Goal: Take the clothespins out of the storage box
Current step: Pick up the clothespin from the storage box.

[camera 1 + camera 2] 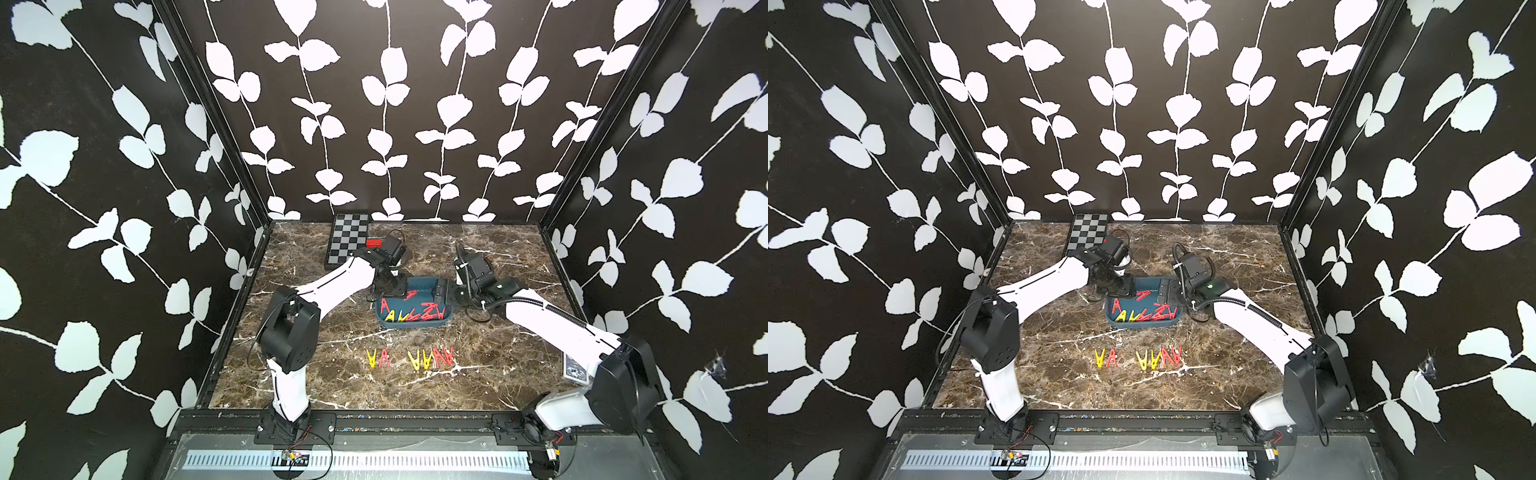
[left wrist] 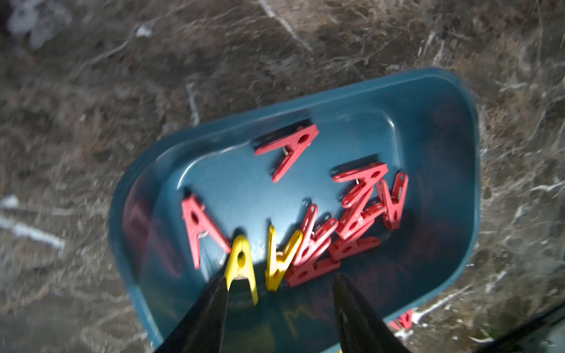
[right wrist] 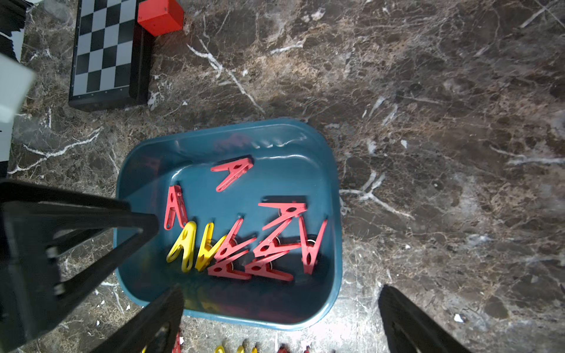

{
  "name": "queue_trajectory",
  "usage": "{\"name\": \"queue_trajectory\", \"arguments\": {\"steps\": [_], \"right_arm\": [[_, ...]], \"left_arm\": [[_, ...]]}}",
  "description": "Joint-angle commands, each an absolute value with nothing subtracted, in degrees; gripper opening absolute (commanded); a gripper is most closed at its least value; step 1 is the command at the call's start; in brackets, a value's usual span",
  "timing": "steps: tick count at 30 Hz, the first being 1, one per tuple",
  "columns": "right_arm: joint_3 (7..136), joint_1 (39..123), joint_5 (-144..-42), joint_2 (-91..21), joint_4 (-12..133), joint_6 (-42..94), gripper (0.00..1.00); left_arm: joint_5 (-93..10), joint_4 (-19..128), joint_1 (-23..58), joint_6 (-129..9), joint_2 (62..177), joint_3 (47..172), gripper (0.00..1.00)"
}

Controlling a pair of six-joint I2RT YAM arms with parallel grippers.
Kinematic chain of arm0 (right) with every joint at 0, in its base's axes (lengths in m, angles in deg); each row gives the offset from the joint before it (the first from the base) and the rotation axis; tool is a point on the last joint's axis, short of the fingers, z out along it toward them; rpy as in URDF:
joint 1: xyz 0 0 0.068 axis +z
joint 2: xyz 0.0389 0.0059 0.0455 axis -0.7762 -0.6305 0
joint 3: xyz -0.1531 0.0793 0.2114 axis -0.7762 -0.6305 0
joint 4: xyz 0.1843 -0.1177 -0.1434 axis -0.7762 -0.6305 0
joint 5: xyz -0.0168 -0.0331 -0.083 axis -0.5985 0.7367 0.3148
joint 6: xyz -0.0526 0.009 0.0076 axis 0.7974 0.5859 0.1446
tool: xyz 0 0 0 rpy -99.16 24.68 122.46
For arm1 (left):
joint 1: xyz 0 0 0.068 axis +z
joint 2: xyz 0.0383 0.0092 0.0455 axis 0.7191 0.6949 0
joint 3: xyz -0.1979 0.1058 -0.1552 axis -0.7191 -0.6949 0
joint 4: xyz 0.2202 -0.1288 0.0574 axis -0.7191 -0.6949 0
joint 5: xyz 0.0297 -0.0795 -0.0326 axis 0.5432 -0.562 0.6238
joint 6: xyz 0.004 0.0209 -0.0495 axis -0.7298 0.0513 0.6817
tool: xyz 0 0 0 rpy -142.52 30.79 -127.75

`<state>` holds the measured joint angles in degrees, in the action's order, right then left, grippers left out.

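The teal storage box (image 1: 415, 326) (image 1: 1144, 325) sits mid-table. Several red and two yellow clothespins (image 3: 269, 244) lie inside it, mostly piled toward its front wall. Over the box's left end my left gripper (image 2: 282, 279) (image 1: 395, 291) hangs open, its tips just short of a yellow clothespin (image 2: 241, 262) and gripping nothing. At the box's right end my right gripper (image 3: 281, 290) (image 1: 439, 293) is wide open, astride the box's wall (image 3: 260, 319) and empty. Several more clothespins (image 1: 409, 358) (image 1: 1138, 358) lie in a row on the table in front of the box.
A black-and-grey checkered board (image 1: 347, 239) (image 3: 104, 52) lies at the back left with a red block (image 1: 374, 242) (image 3: 160, 15) beside it. A dark flat object (image 1: 575, 368) lies near the right arm's base. Patterned walls close three sides.
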<state>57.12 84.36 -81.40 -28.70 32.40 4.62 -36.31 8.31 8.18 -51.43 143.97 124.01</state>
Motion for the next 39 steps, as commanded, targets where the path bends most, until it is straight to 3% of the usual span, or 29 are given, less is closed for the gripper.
{"name": "queue_trajectory", "arguments": {"steps": [1,17,39], "right_arm": [[58.5,83.6,-83.2,-29.5,33.1,5.7,0.99],[58.2,82.7,-83.7,-29.2,32.6,5.1,0.99],[57.1,82.3,-88.5,-29.3,34.9,5.8,0.99]], "left_arm": [[-34.6,5.5,7.7,-58.7,146.5,127.9,0.53],[-31.8,5.0,6.2,-70.7,156.9,135.3,0.39],[-27.4,3.0,3.9,-73.7,163.8,140.2,0.33]]}}
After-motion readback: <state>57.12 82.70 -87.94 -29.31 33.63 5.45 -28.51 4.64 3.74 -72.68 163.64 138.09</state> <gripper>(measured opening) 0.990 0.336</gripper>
